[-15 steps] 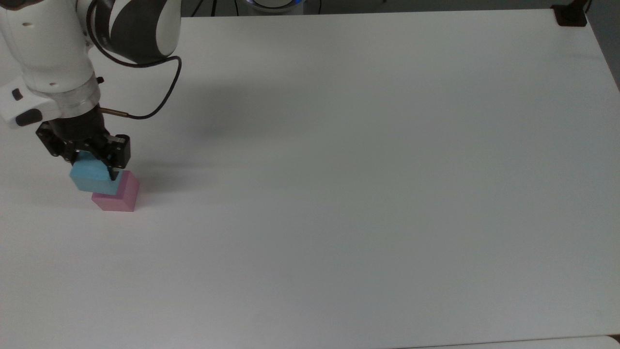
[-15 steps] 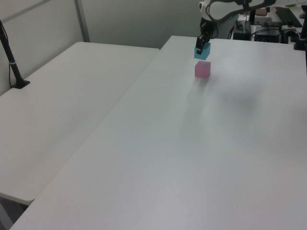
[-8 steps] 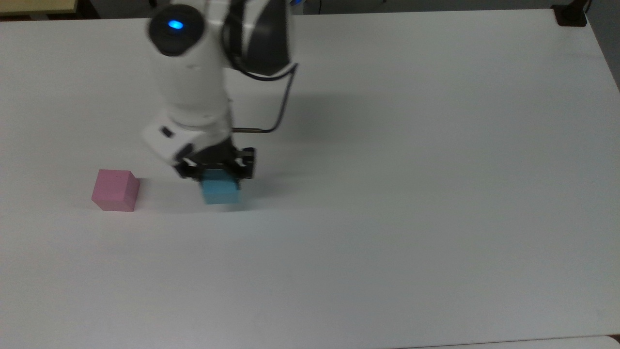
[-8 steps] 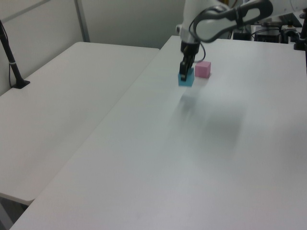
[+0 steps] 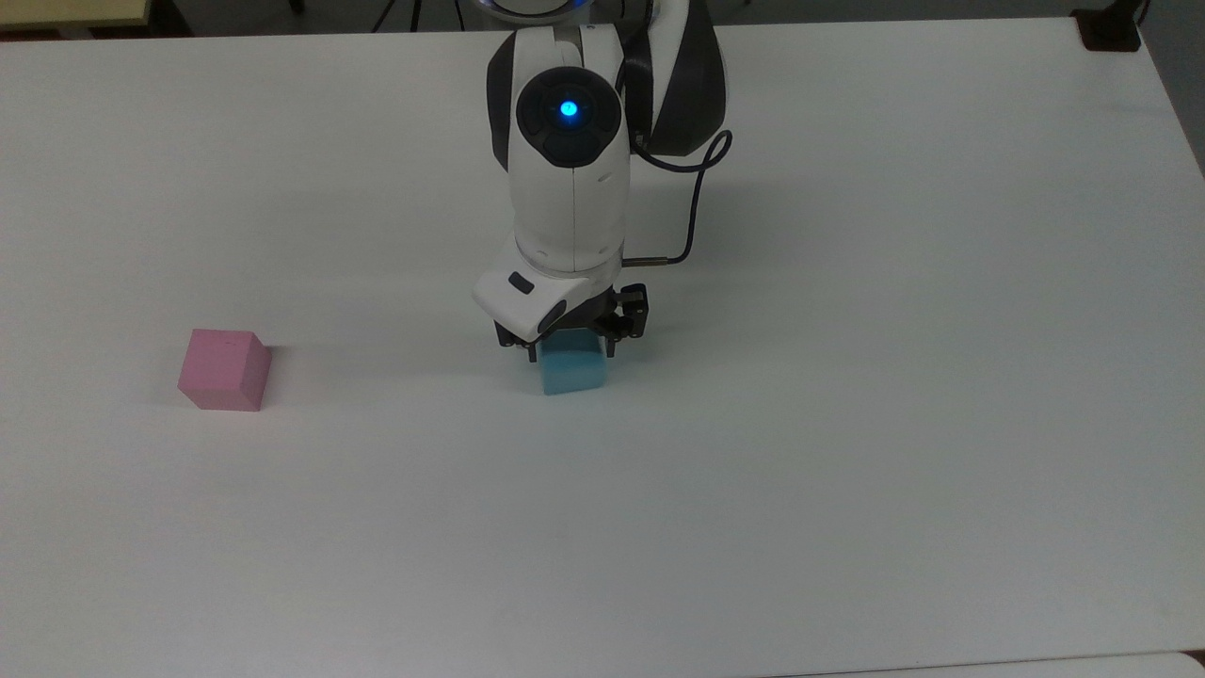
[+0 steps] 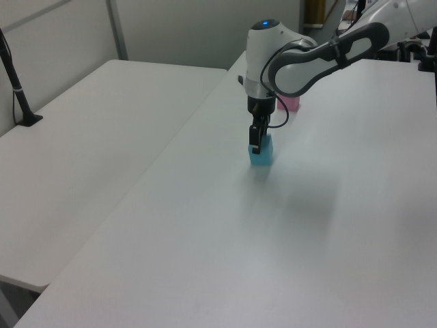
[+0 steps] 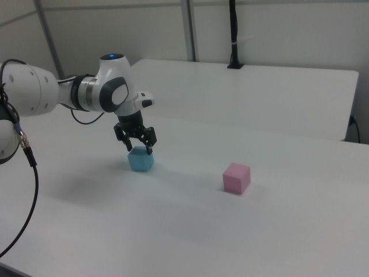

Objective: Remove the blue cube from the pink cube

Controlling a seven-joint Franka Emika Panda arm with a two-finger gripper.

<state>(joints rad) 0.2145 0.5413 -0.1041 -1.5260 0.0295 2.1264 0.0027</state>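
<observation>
The blue cube (image 5: 573, 371) sat on the white surface (image 5: 847, 377), well apart from the pink cube (image 5: 225, 369), toward the top view's right of it. The hand (image 5: 571, 341) stood directly over the blue cube, its fingers (image 7: 149, 148) flanking the cube's upper sides; they were spreading to let it go.

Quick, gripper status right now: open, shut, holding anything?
Gripper: down at the blue cube, which sits on the table apart from the pink cube; it is opening and letting go.
</observation>
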